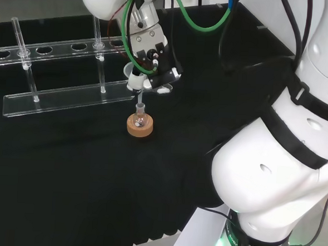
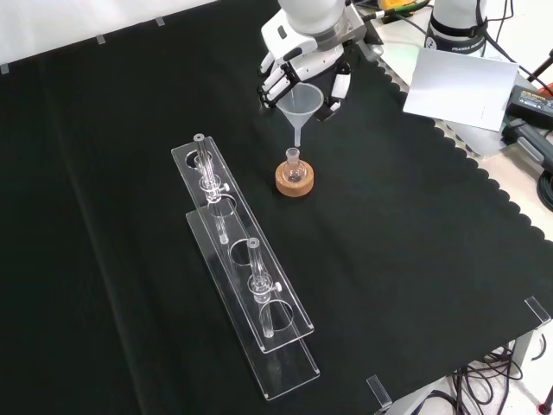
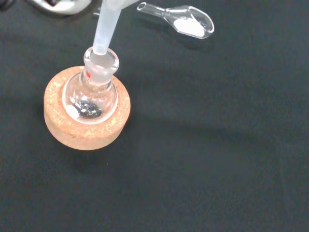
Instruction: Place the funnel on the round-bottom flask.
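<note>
Funnel [image 2: 300, 102]: translucent white plastic, a wide cone narrowing to a slim straight stem. We see it upright, directly above the flask [image 2: 294, 168], with its stem tip at the mouth of the flask's neck; in the wrist view the stem [image 3: 105, 29] appears to sit just inside the neck opening.

Flask: small, clear glass, round belly and short neck, a little dark material lying at the bottom. It stands upright in a cork ring [image 2: 294, 181] on the black cloth [image 2: 415, 259].

Hand [image 2: 302, 60]: above the flask, fingers curled round the funnel's cone, holding it from the far side in the front view.

In the wrist view, a clear glass scoop [image 3: 186, 20] with white powder in its bowl lies on the cloth near the flask, apart from the cork ring.

In the front view, to the left of the flask and nearer the camera, we note a clear plastic rack [image 2: 246, 285] with glass tubes standing in it, well apart from the cork ring.
</note>
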`<state>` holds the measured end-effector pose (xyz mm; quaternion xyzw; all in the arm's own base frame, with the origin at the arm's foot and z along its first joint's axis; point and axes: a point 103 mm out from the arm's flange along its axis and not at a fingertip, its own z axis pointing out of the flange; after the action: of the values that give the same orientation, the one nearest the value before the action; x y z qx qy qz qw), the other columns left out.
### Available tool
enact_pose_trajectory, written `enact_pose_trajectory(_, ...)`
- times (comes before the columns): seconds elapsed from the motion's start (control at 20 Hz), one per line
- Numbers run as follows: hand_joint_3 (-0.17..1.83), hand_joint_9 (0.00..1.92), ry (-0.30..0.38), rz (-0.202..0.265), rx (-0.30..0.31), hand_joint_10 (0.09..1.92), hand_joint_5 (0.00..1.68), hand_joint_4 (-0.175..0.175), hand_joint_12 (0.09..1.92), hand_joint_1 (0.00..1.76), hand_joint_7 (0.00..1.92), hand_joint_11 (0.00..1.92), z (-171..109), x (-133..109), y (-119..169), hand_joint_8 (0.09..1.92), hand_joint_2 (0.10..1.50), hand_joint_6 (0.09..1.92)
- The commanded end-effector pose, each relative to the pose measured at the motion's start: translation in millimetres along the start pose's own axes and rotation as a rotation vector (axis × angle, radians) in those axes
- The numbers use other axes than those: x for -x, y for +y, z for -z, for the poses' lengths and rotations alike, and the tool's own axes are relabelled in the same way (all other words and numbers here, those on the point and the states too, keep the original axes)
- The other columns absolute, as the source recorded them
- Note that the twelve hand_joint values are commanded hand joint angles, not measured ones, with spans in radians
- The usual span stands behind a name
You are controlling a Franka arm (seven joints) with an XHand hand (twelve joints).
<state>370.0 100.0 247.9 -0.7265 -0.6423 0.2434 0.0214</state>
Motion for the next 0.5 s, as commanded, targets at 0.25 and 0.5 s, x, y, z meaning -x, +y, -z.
enact_pose_trajectory(0.25, 0.63, 0.96, 0.009, 0.008, -0.011, 0.47, 0.49, -0.055, 1.24, 0.88, 0.54, 0.66, -9.7, -2.5, 7.0, 0.71, 0.76, 0.52)
enact_pose_trajectory(0.5, 0.63, 0.96, 0.007, 0.007, -0.028, 0.47, 0.49, -0.055, 1.24, 0.88, 0.54, 0.66, -14.8, -2.6, 10.9, 0.72, 0.76, 0.52)
